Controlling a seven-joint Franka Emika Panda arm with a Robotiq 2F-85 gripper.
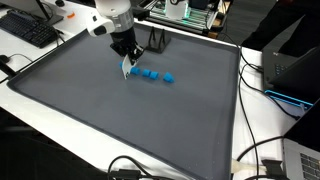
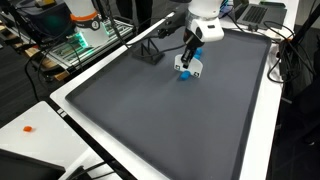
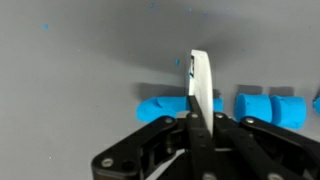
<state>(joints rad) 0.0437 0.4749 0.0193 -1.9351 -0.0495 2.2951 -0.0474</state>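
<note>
My gripper [image 1: 127,58] hangs over a large grey mat [image 1: 120,125] and is shut on a thin white blade-like tool [image 1: 126,69] that points down. A row of small blue clay-like pieces [image 1: 152,74] lies on the mat, and the tool's tip is at the row's near end. In the wrist view the white tool [image 3: 201,80] stands edge-on between my fingers [image 3: 200,128], over one blue piece [image 3: 163,105], with two more [image 3: 252,105] beside it. In an exterior view the gripper [image 2: 188,54], tool [image 2: 192,67] and a blue piece [image 2: 184,76] show together.
A keyboard [image 1: 30,30] lies beyond the mat's corner. A black wire stand [image 2: 148,52] sits at the mat's far edge. Cables [image 1: 252,150] and a dark laptop [image 1: 292,68] are along one side. A rack with equipment [image 2: 88,30] stands behind.
</note>
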